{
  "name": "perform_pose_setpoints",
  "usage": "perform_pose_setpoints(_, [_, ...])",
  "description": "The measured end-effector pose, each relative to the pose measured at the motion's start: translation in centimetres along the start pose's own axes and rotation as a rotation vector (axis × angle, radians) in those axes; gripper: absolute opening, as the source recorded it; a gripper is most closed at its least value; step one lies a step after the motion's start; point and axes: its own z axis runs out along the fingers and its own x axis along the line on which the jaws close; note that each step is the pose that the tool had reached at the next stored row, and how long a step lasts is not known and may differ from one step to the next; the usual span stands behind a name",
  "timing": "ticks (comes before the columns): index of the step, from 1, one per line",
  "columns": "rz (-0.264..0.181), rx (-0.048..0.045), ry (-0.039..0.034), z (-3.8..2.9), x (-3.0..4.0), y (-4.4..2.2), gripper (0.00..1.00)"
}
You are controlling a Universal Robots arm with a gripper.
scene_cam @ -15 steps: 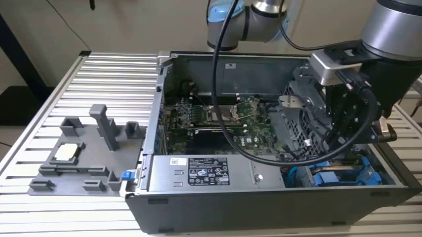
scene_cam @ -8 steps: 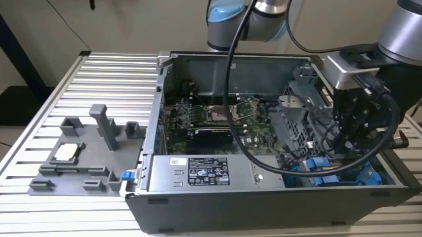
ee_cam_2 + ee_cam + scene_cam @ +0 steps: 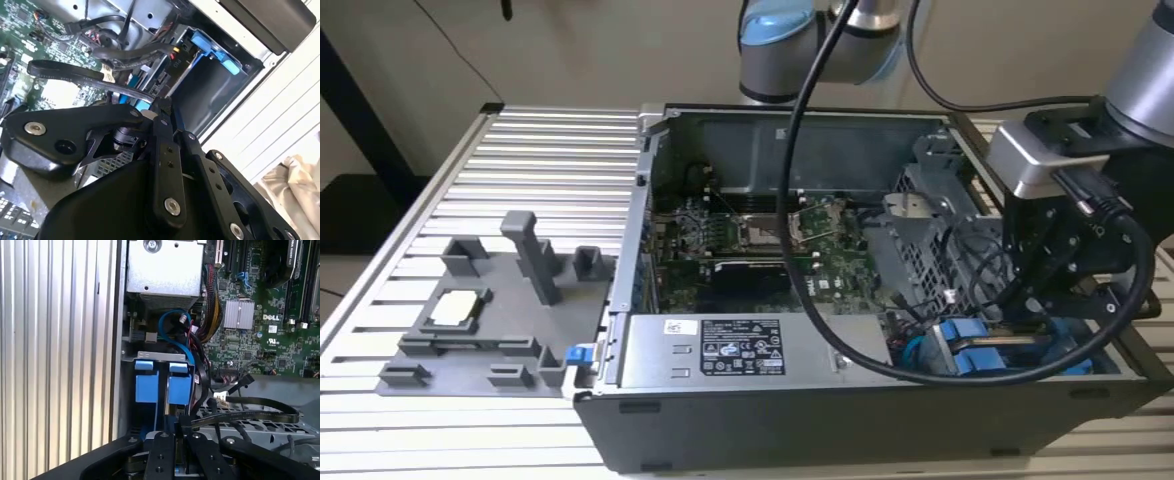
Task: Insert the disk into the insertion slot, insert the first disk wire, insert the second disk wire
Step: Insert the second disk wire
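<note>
The disk sits in the insertion slot (image 3: 152, 356) at the case's corner on the exterior view's right. Its blue carrier tabs (image 3: 162, 385) face outward and also appear in the exterior view (image 3: 974, 345) and the second wrist view (image 3: 215, 50). My gripper (image 3: 178, 429) hangs just off those tabs, inside the case (image 3: 1041, 318). Its fingers (image 3: 161, 125) are closed together on the end of a flat black disk wire (image 3: 240, 416). That wire runs back over the drive cage (image 3: 70, 72). Whether its plug touches the disk is hidden.
A grey power supply box with a white sticker (image 3: 734, 350) lies along the case front. The motherboard (image 3: 747, 230) and loose cable bundles (image 3: 212, 310) fill the middle. A grey fixture tray (image 3: 494, 310) stands on the ribbed table (image 3: 547, 150) at the exterior view's left.
</note>
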Motion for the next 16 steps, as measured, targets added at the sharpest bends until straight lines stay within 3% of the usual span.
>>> perform_pose_setpoints(2, [0.001,0.0020,-0.0326,0.02,0.04,-0.01,0.16])
perform_pose_setpoints(3, [0.002,0.0027,-0.0436,0.04,0.07,-0.02,0.16])
perform_pose_setpoints(4, [0.002,0.0028,-0.0487,0.05,0.13,-0.06,0.16])
perform_pose_setpoints(10, [0.004,-0.0054,-0.0518,0.12,0.88,-0.46,0.16])
perform_pose_setpoints(16, [0.042,-0.0041,-0.0507,0.51,1.08,-0.46,0.16])
